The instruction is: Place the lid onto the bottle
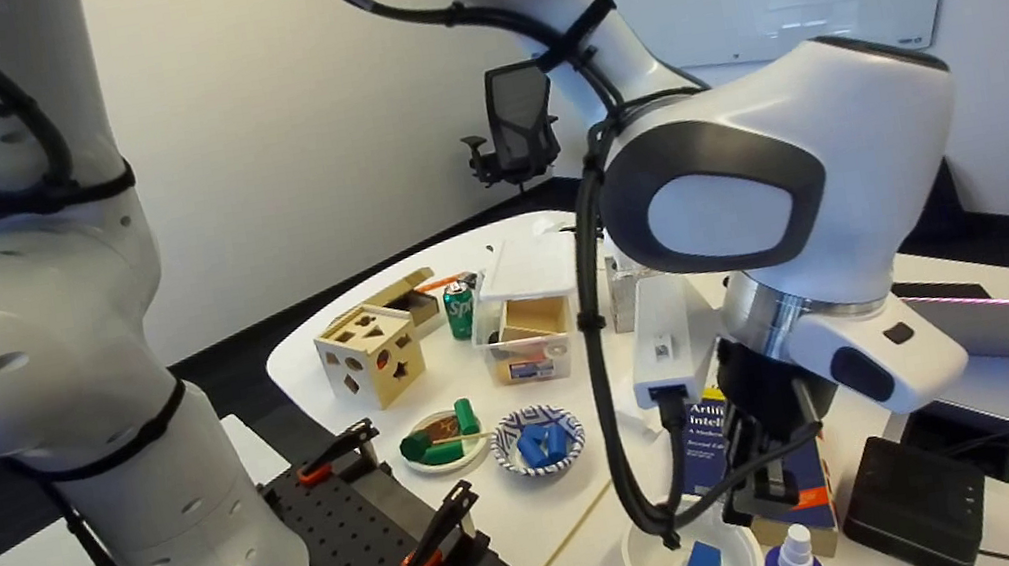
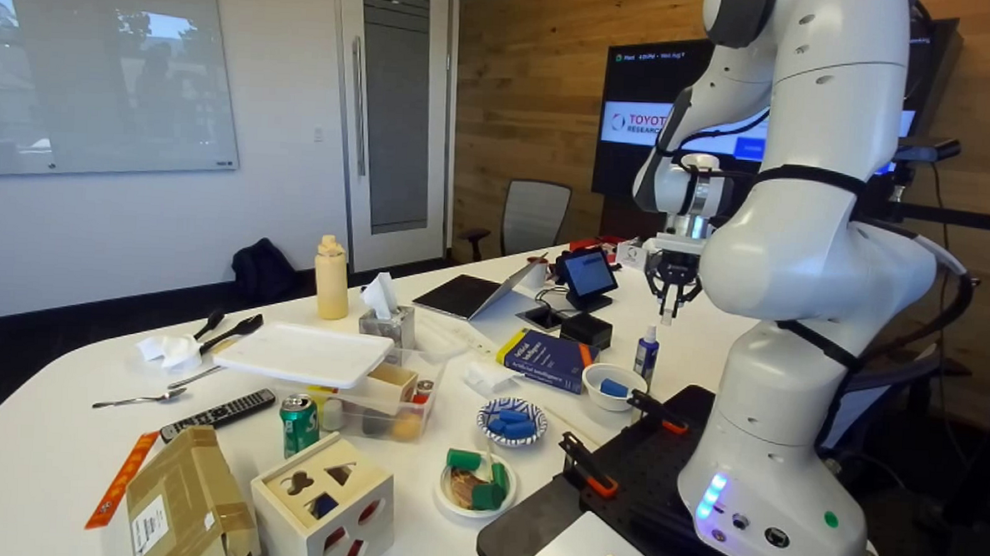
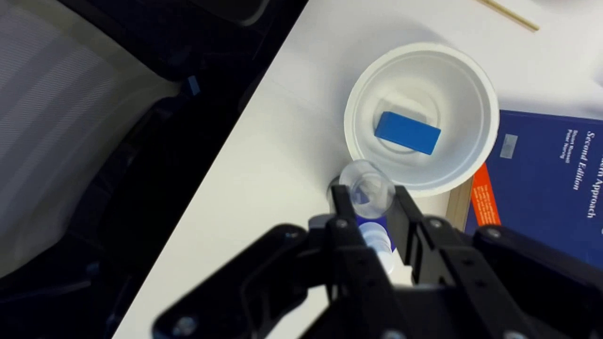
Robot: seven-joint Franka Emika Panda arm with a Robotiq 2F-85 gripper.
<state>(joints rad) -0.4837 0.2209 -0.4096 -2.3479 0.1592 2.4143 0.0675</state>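
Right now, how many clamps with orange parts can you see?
2, both at the edge of the black board: one clamp nearer the white bowl, another clamp farther from it. The arm may hide others.

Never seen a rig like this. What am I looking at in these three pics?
The jointed white robot arm ends in a grasping tool. Two pictures are exterior views from different places; the third is the wrist view, looking down past the tool. On the white table are, among other things, a white bowl with a blue block inside, a purple bottle, a thick book and a green can. The tool holds a clear lid. It is not on the bottle yet: the white nozzle is uncovered.
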